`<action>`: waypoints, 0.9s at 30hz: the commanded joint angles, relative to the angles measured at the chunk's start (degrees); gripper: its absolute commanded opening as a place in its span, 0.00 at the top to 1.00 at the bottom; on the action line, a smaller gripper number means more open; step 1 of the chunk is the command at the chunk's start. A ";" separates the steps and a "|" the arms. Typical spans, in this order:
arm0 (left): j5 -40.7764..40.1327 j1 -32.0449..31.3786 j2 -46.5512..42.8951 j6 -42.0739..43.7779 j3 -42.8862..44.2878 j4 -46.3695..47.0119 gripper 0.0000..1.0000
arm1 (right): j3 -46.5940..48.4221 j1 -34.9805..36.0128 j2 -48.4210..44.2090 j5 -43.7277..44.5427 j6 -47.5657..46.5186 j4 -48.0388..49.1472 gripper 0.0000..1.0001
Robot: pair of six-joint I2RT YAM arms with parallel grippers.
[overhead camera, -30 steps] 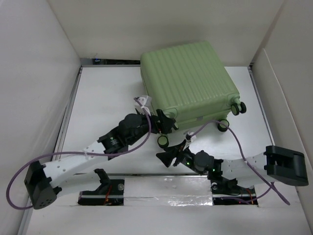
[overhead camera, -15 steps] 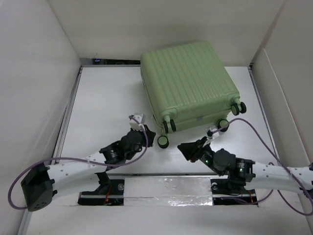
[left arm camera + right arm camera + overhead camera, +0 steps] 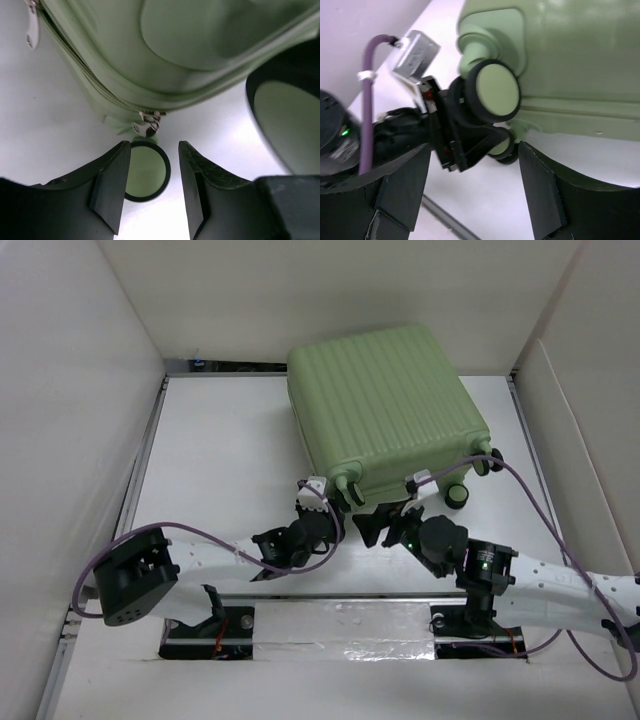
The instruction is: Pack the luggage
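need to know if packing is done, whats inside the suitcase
Nothing inside shows: the suitcase lies shut on the table, its zipper closed where visible, so the shell covers any contents.

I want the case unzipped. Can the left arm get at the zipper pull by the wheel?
Probably yes: the left gripper faces the zipper pull on the luggage, jaws apart, nothing between; a caster wheel sits close.

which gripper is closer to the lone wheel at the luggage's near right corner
Right. The right gripper sits left of that wheel along the luggage's near edge; the left gripper is farther left, by the opposite corner's wheels.
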 commanded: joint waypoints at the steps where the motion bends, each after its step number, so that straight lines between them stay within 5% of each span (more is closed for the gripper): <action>1: -5.18 0.66 0.93 0.32 2.91 4.78 0.60 | 2.52 -4.43 1.05 -6.65 -4.02 1.91 0.24; 13: -7.03 1.89 1.46 3.04 -0.42 12.68 0.64 | 9.63 -12.09 11.24 -15.01 -6.39 5.51 0.12; 19: -7.64 3.55 2.25 4.71 -0.95 15.16 0.79 | 10.44 -12.09 15.90 -16.51 -4.90 8.41 0.10; 23: -7.38 4.17 1.73 4.89 -0.69 14.98 1.00 | 11.22 -12.09 17.66 -16.60 -4.55 8.41 0.10; 27: -7.64 4.17 0.32 5.59 -1.92 15.51 1.00 | 11.75 -12.09 18.72 -15.64 -3.67 7.89 0.10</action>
